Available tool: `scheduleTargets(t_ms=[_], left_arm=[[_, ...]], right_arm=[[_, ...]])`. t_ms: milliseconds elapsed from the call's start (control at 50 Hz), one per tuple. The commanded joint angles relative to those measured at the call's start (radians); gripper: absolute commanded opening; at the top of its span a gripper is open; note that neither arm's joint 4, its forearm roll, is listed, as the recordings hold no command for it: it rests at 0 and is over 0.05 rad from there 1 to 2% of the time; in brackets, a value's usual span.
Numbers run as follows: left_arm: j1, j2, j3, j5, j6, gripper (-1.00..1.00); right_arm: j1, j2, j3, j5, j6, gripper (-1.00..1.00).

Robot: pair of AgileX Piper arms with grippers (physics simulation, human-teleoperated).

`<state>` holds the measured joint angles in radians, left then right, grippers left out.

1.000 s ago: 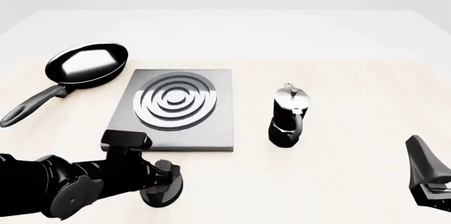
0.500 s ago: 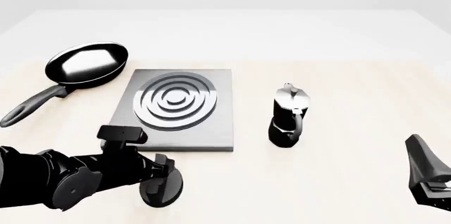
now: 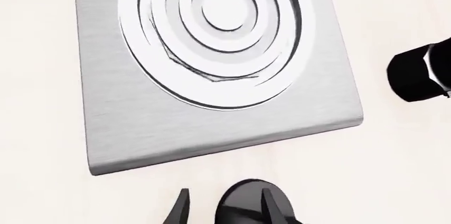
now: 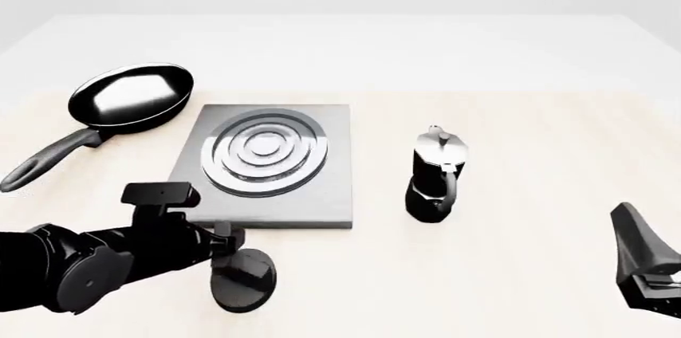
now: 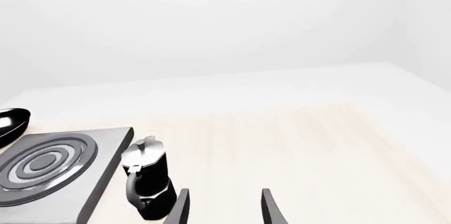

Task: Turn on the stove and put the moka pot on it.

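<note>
The stove (image 4: 319, 194) is a flat grey plate with silver burner rings (image 4: 261, 149) in the middle left of the table. Its black oval knob (image 4: 242, 280) lies apart, in front of it. My left gripper (image 4: 226, 244) is open just above the knob's left side; in the left wrist view (image 3: 225, 211) one finger (image 3: 271, 209) overlaps the knob (image 3: 243, 200). The moka pot (image 4: 434, 174) stands upright right of the stove, also showing in the right wrist view (image 5: 149, 183). My right gripper (image 4: 642, 270) is open and empty at the near right, far from the pot.
A black frying pan (image 4: 130, 97) with a long handle (image 4: 48, 161) lies left of and behind the stove. The stove plate also shows in the left wrist view (image 3: 211, 123) and the right wrist view (image 5: 105, 179).
My left arm has drawn back to the left, uncovering more of the knob. The burner rings still look the same size and shape. The right arm and the moka pot have not moved.
</note>
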<state>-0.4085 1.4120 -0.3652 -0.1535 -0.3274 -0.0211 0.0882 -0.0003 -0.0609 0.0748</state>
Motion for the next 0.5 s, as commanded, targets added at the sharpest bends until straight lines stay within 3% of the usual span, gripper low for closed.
scheduleTargets(t_ms=[20,200,220,260,300,360,400,500], left_arm=[[0.056,-0.032,0.033,0.007,0.031,1.00],[0.075,-0.046,0.057,-0.004,0.028,1.00],[0.142,-0.247,0.029,0.054,0.075,1.00],[0.148,-0.285,0.024,0.064,0.012,1.00],[0.182,-0.377,0.010,0.088,0.006,1.00],[0.228,-0.462,0.010,0.104,-0.013,1.00],[0.252,-0.512,0.025,0.103,-0.030,1.00],[0.317,-0.602,0.090,0.056,-0.004,1.00]], right_arm=[[0.001,0.003,0.000,-0.003,-0.003,1.00],[0.004,0.008,0.000,-0.006,-0.008,1.00],[0.078,0.113,-0.074,0.015,-0.020,1.00],[0.132,0.160,-0.140,0.059,-0.075,1.00],[0.138,0.228,-0.212,0.100,-0.091,1.00],[0.154,0.271,-0.261,0.143,-0.096,1.00],[0.170,0.276,-0.302,0.188,-0.065,1.00],[0.193,0.316,-0.403,0.294,-0.053,1.00]])
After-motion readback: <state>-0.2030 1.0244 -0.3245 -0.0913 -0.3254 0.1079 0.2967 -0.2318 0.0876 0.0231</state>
